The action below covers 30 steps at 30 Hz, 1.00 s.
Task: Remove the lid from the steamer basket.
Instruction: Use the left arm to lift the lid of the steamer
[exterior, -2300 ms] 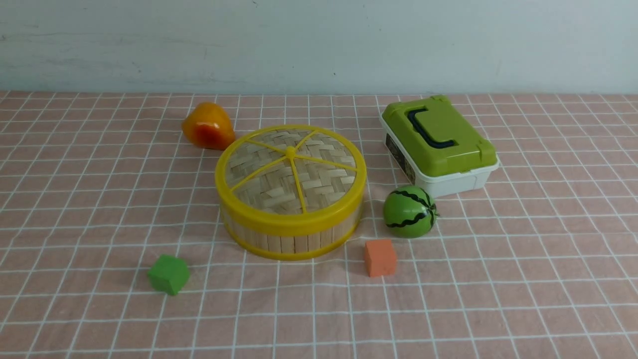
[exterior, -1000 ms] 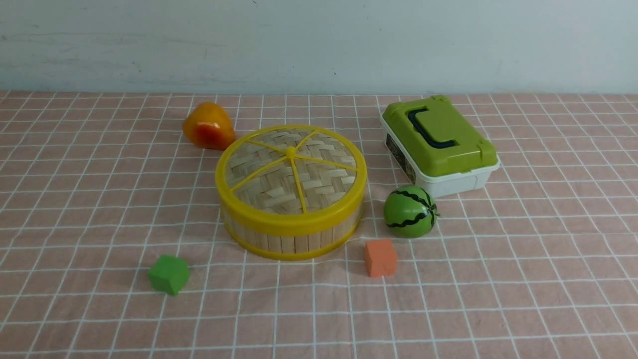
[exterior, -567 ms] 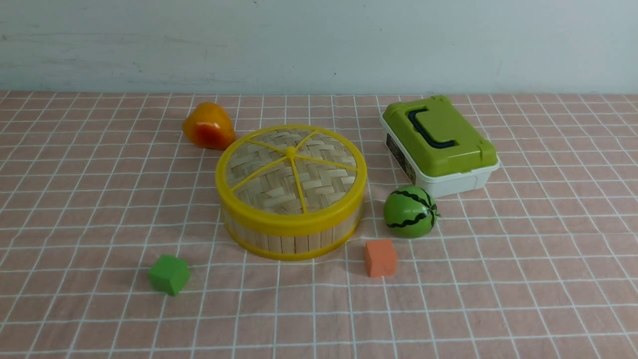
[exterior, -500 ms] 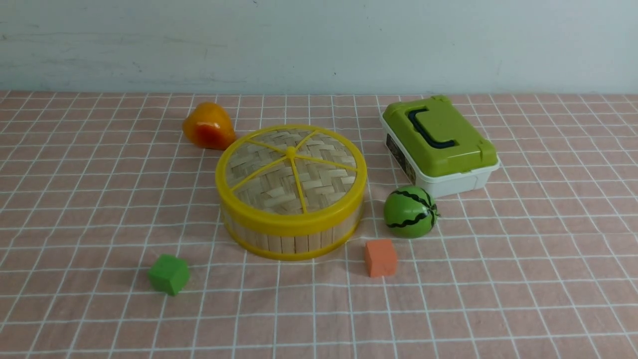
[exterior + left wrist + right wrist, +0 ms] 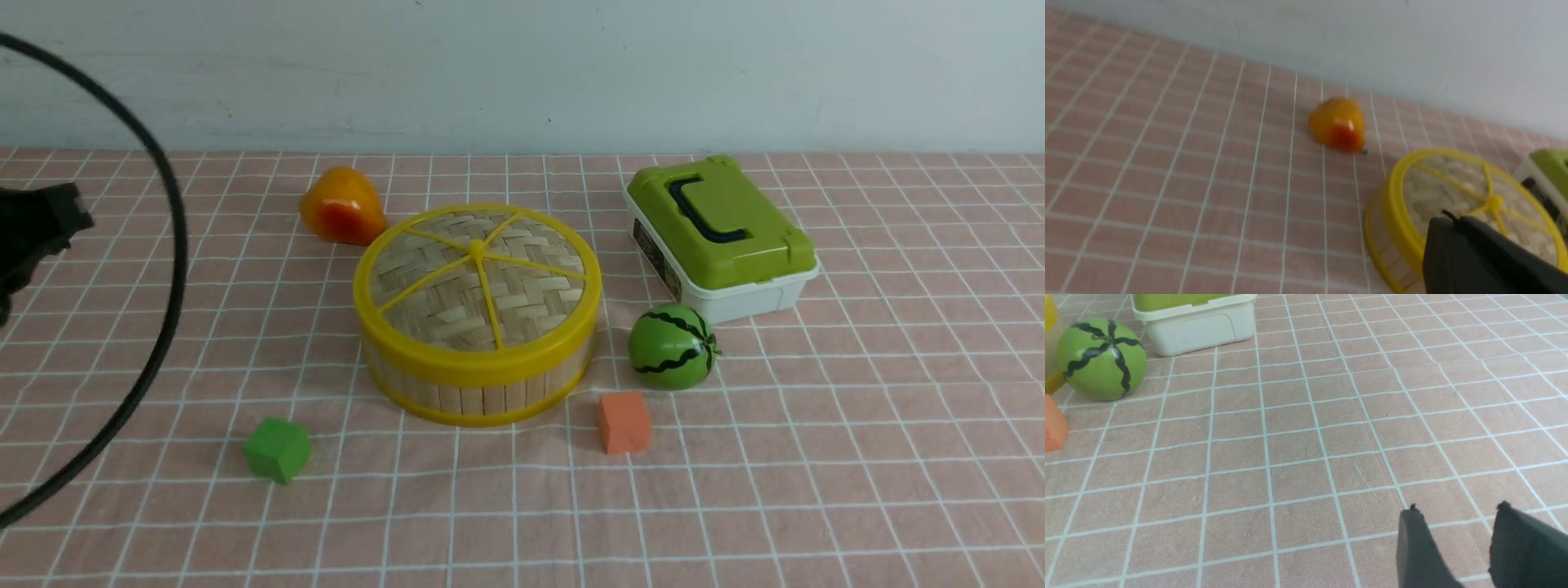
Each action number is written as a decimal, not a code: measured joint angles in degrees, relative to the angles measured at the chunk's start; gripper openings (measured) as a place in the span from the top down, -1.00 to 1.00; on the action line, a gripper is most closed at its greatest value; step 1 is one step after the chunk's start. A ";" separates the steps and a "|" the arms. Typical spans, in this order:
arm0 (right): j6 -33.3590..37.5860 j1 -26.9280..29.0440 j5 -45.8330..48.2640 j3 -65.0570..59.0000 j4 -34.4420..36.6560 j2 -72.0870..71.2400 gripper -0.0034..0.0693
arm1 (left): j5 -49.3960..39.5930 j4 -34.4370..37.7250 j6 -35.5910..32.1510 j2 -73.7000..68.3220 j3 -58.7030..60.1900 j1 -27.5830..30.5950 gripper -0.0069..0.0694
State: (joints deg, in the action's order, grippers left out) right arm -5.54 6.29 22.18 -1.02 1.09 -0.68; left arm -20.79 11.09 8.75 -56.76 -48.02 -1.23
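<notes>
Pink checked cloth (image 5: 816, 457) everywhere. My left gripper (image 5: 45, 219) hangs with the steamer basket (image 5: 482, 388) well off to its right, lid (image 5: 478, 282) seated on top; this gripper is shut. Its black cable (image 5: 167, 245) loops close by, and an orange fruit (image 5: 340, 208) sits just beside the basket. My right gripper (image 5: 1457, 507) is parted and empty, with the watermelon toy (image 5: 1102, 359) and white box (image 5: 1196, 328) ahead to its left.

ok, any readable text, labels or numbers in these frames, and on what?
No text is readable.
One dark label on the side of the white plastic box with green lid: print too small to read in the front view, blurred in the left wrist view.
No other writing shows anywhere.
</notes>
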 joint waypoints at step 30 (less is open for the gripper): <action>0.00 0.00 0.00 0.00 0.00 0.00 0.24 | -46.57 -9.52 -2.05 -57.40 -68.52 -23.21 0.65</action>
State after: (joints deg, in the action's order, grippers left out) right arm -5.54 6.29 22.18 -1.02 1.09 -0.68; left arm -67.36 1.57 6.70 -114.16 -116.54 -24.44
